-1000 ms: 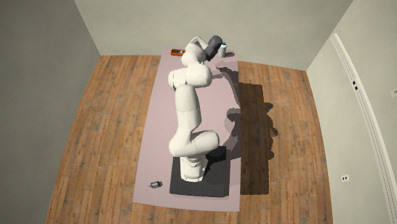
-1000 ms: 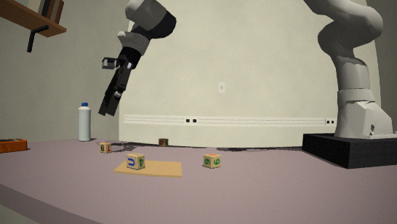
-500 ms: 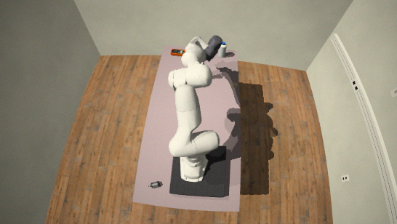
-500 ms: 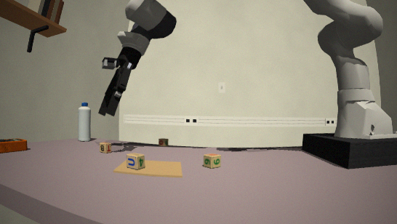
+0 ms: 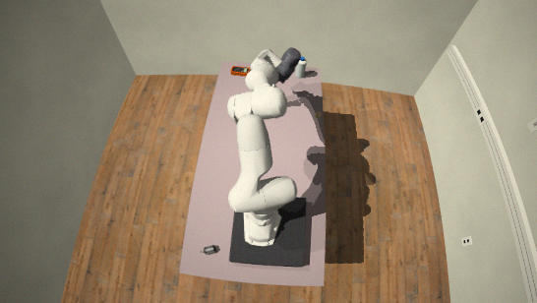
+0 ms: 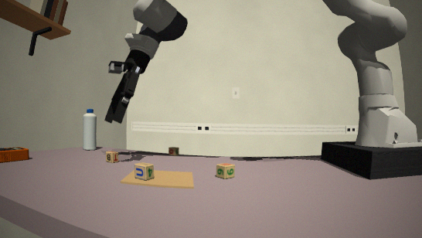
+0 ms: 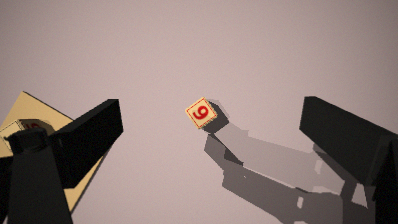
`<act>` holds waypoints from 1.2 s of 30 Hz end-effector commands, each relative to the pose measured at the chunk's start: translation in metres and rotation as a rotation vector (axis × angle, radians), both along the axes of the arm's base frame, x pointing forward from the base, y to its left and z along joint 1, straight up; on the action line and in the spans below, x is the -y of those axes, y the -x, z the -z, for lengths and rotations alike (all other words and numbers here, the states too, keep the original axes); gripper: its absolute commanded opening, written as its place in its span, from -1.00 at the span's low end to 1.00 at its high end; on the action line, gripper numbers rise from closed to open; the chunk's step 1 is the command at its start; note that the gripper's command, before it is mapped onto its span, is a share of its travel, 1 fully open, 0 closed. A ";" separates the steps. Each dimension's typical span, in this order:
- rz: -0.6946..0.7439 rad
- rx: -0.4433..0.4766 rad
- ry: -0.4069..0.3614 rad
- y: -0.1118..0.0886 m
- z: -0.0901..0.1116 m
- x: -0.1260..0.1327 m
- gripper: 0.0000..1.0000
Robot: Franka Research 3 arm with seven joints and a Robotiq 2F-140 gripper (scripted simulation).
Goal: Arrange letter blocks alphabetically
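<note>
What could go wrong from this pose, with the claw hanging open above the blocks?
The block under the open claw shows a red 6 or 9 on top, maybe the one to leave off the mat. The claw hangs tilted, so a straight descent might clip an edge. Only the U block sits on the mat.

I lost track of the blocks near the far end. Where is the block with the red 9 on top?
In the wrist view, the red-9 block lies on the bare table, off the tan mat, centred below the open pincer, which holds nothing.
</note>
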State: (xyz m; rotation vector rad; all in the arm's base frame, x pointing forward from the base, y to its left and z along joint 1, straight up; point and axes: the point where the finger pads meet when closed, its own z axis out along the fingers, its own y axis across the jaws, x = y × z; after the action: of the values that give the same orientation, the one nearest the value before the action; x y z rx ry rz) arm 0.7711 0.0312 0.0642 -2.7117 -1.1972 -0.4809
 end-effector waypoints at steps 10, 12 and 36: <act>0.003 -0.001 0.000 0.000 0.000 0.000 1.00; 0.003 -0.004 -0.001 0.000 0.001 0.003 1.00; 0.001 -0.020 -0.016 0.081 -0.027 0.277 1.00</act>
State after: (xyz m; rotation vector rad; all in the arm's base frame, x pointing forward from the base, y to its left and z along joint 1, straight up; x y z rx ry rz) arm 0.7016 -0.2185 0.0759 -2.7524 -1.0420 -0.3892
